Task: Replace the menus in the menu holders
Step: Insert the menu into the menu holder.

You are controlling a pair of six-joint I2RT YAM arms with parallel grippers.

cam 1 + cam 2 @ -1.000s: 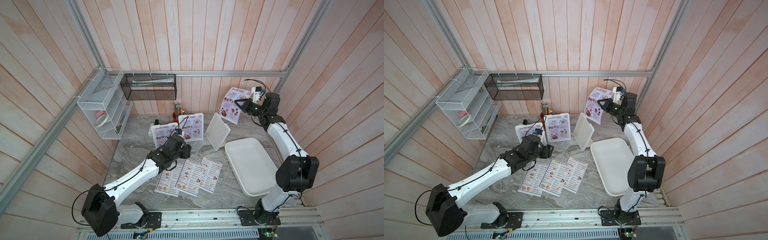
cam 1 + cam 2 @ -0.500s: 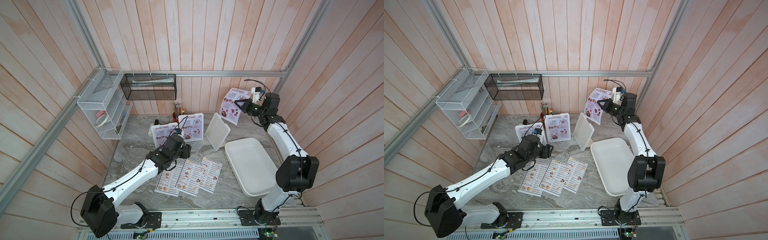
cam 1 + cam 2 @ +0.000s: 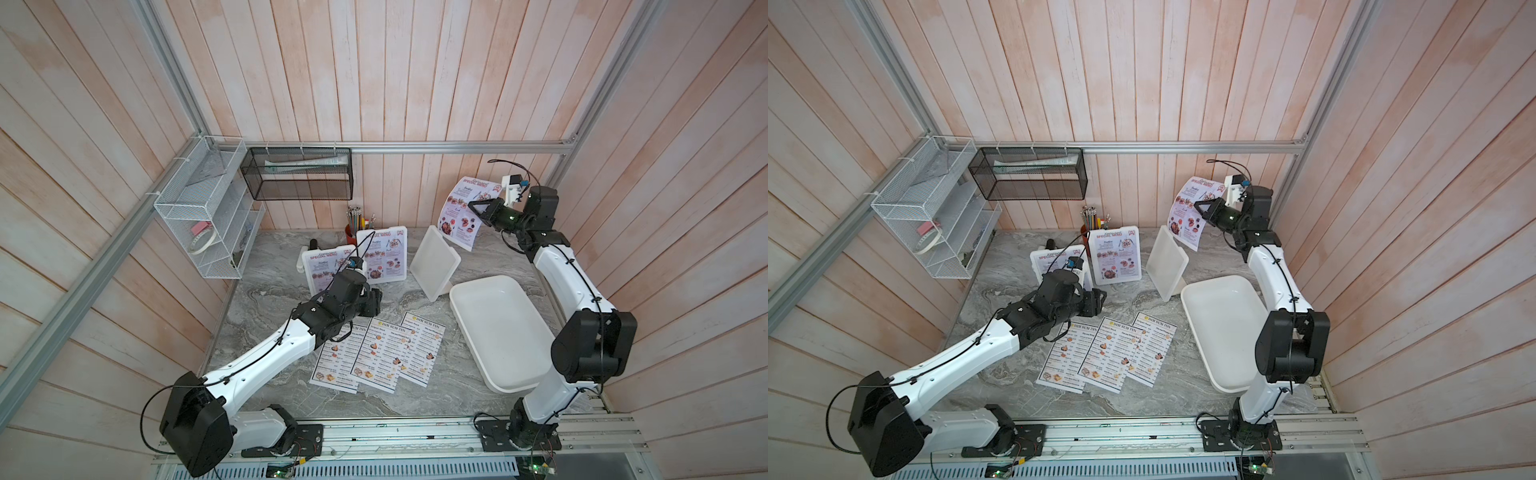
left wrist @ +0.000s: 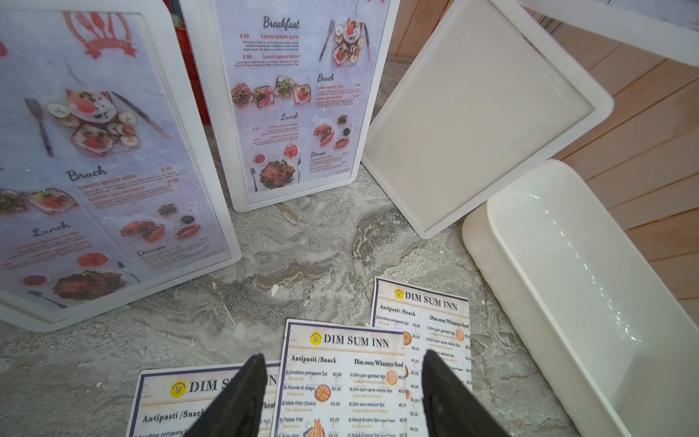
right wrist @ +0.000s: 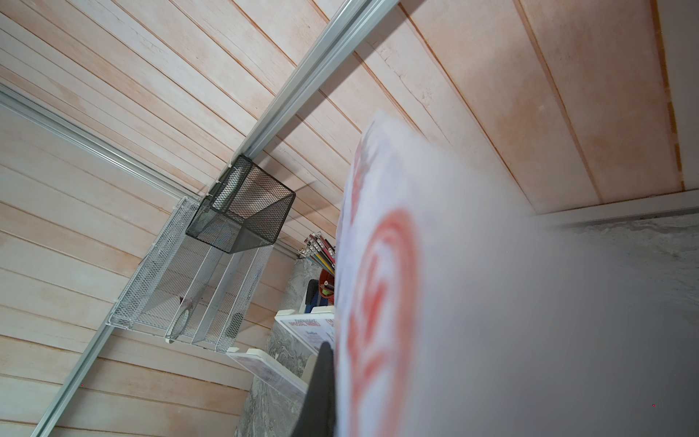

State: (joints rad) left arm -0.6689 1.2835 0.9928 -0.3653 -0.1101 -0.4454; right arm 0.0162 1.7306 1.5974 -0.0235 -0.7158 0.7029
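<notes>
Three "DIM SUM INN" menus (image 3: 380,357) lie side by side on the marble table. My left gripper (image 4: 342,363) hovers open above the middle one (image 4: 340,382), holding nothing. Behind them stand two white menu holders (image 3: 324,270) (image 3: 382,255), each with a lilac "SPECIAL MENU" inside, and an empty holder (image 3: 434,262) leaning to their right. High at the back right, my right gripper (image 3: 473,206) is shut on a lilac SPECIAL MENU sheet (image 3: 463,214), which hangs in the air. That sheet (image 5: 454,302) fills much of the right wrist view, blurred, against one finger (image 5: 321,378).
A large shallow white tray (image 3: 498,332) sits at the table's right, under the right arm. A red pencil cup (image 3: 353,232) stands behind the holders. A black mesh basket (image 3: 297,174) and a white wire rack (image 3: 208,216) hang on the walls.
</notes>
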